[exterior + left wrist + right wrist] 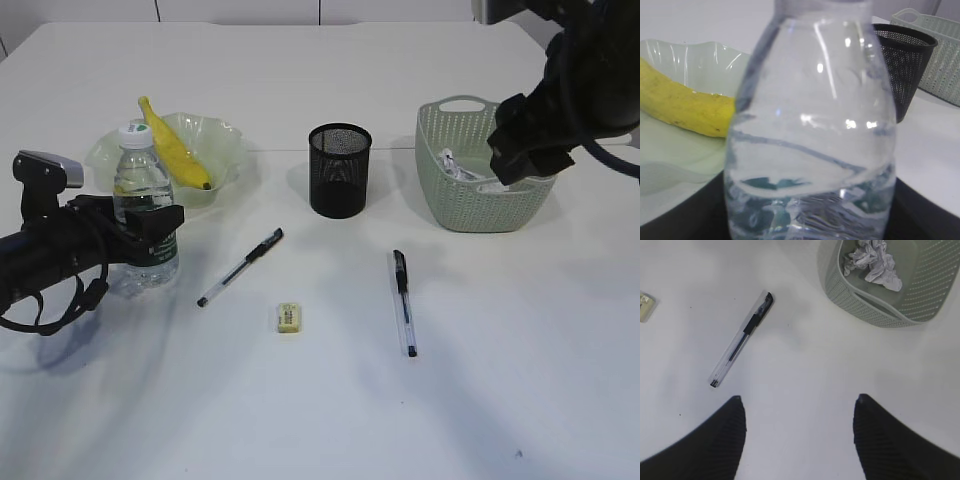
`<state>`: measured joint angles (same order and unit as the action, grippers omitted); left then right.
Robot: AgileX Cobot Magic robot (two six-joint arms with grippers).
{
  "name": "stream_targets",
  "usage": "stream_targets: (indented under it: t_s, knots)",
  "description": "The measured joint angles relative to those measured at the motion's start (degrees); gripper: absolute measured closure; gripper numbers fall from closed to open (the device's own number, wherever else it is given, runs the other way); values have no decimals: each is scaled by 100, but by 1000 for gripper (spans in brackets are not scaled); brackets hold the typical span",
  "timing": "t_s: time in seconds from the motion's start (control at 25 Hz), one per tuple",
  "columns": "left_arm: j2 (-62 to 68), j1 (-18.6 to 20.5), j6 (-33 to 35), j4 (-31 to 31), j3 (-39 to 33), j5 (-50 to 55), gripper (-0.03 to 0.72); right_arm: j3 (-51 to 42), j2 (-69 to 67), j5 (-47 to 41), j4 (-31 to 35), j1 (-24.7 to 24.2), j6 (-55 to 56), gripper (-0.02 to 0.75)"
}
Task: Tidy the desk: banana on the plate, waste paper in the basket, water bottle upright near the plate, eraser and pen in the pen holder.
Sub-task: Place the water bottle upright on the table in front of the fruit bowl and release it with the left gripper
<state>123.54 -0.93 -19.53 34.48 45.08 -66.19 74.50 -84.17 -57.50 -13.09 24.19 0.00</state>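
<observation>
My left gripper is open around the clear water bottle, which stands upright on the table just in front of the pale green plate. The bottle fills the left wrist view. The banana lies on the plate. Crumpled waste paper lies in the green basket. My right gripper is open and empty, raised near the basket. Two pens and the eraser lie on the table in front of the black mesh pen holder.
The white table stretches bare toward the front edge. In the left wrist view the banana, the pen holder and the basket stand behind the bottle.
</observation>
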Motion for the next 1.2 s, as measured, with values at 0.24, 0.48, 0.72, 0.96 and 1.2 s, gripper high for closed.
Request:
stream_targets:
  t_s: [0.24, 0.48, 0.72, 0.96, 1.2]
  knots:
    - [-35, 0, 0, 9, 0, 70, 159, 0, 0, 0, 0, 0, 0, 237]
    - [-96, 0, 0, 30, 0, 70, 106, 0, 0, 0, 0, 0, 0, 237]
    - [-175, 0, 0, 30, 0, 70, 99, 0, 0, 0, 0, 0, 0, 237]
    - [-408, 0, 0, 30, 0, 70, 99, 0, 0, 0, 0, 0, 0, 237]
    - [-647, 0, 0, 30, 0, 60, 99, 0, 0, 0, 0, 0, 0, 237]
